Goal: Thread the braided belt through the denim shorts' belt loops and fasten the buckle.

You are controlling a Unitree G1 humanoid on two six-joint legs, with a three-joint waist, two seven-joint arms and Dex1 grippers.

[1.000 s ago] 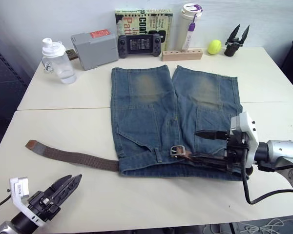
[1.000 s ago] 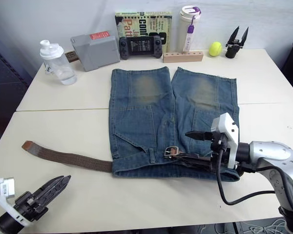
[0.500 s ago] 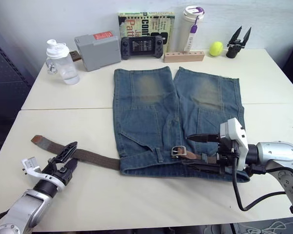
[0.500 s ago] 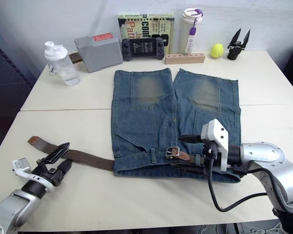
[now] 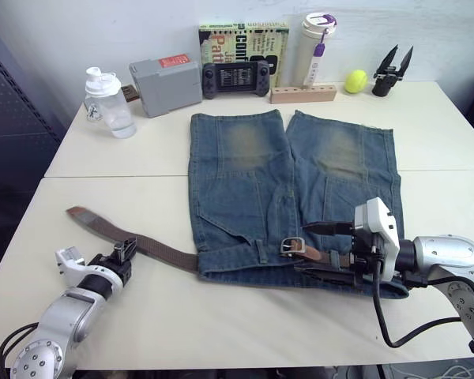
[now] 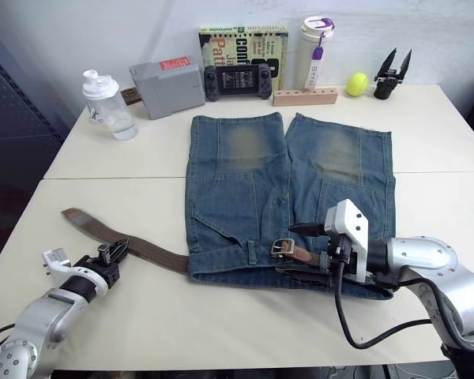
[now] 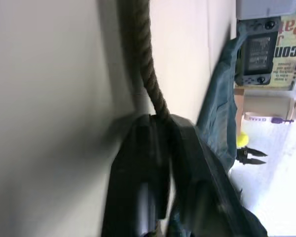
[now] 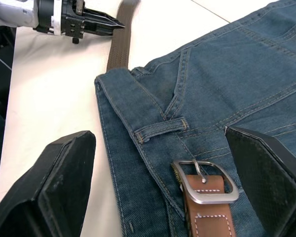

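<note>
Denim shorts (image 5: 288, 189) lay flat on the table (image 5: 126, 158). Left gripper (image 5: 125, 251) pinched the braided belt (image 5: 138, 244) (its free tail). Right gripper (image 5: 318, 249) spread wide around the buckle (image 8: 205, 182) at the waistband.

Braided belt (image 6: 154, 255) mid-length under denim shorts (image 6: 245, 181)

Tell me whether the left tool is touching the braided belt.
Touching. The left wrist view shows the braided belt running straight into the shut fingers of the left tool.
</note>
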